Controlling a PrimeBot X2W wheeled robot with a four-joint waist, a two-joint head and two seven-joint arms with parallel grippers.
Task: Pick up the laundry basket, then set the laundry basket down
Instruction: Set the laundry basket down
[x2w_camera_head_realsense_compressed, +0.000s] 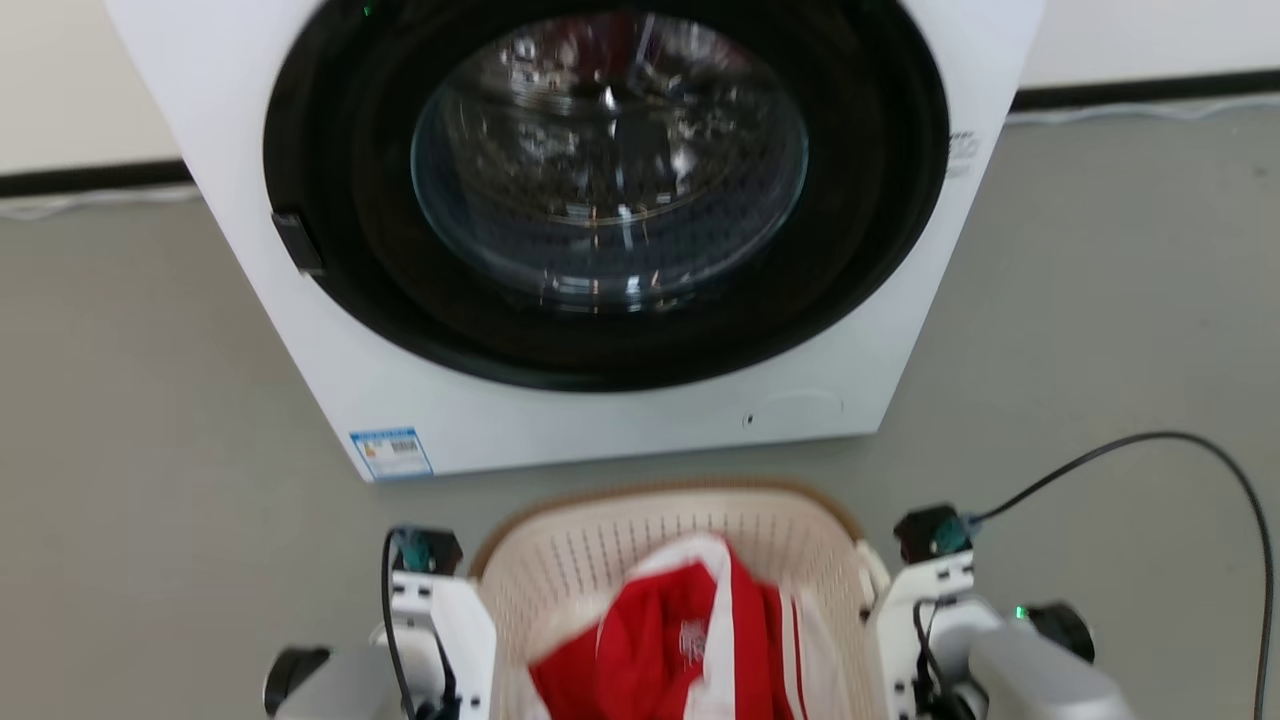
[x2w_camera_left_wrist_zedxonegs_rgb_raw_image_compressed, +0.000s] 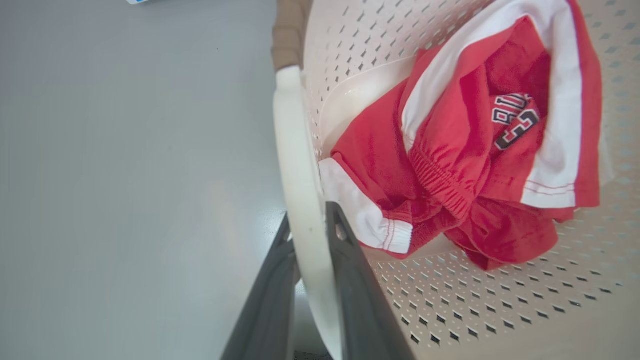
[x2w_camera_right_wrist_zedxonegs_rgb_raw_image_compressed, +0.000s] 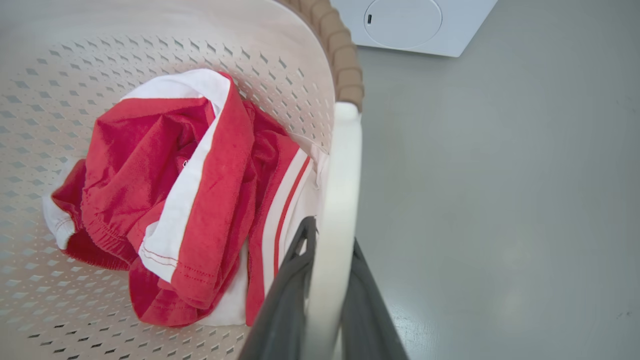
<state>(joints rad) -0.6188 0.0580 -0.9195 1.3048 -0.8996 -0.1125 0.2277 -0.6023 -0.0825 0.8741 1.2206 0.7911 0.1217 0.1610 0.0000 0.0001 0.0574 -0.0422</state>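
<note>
Two grippers hold the laundry basket (x2w_camera_head_realsense_compressed: 655, 489) by its two white side handles, one on each side. In the left wrist view, the left gripper (x2w_camera_left_wrist_zedxonegs_rgb_raw_image_compressed: 310, 219) has one dark finger outside the left handle (x2w_camera_left_wrist_zedxonegs_rgb_raw_image_compressed: 295, 150) and one inside, so its jaws are narrow and clamp this handle. In the right wrist view, the right gripper (x2w_camera_right_wrist_zedxonegs_rgb_raw_image_compressed: 331, 235) does the same on the right handle (x2w_camera_right_wrist_zedxonegs_rgb_raw_image_compressed: 341, 175): its jaws are narrow, and the white bar is pressed between them.

In the head view, the pale left arm (x2w_camera_head_realsense_compressed: 440, 620) and right arm (x2w_camera_head_realsense_compressed: 940, 610) stand just beside the short sides of the basket. We cannot tell if the basket rests on the floor (x2w_camera_head_realsense_compressed: 150, 450) or is lifted a little above it.

Inside the basket lies a crumpled red and white garment (x2w_camera_head_realsense_compressed: 660, 640). It touches the perforated cream wall near the right handle. The brown woven-look rim runs around the top between the handles.

A black cable (x2w_camera_head_realsense_compressed: 1200, 465) makes a loop over the floor at the right of the basket.

Behind the basket, near it but apart, stands a white washing machine (x2w_camera_head_realsense_compressed: 600, 420) with a round dark door (x2w_camera_head_realsense_compressed: 610, 160). A small blue label (x2w_camera_head_realsense_compressed: 391, 453) is at its lower left corner. At the far edge of the floor runs a dark baseboard (x2w_camera_head_realsense_compressed: 90, 178).
</note>
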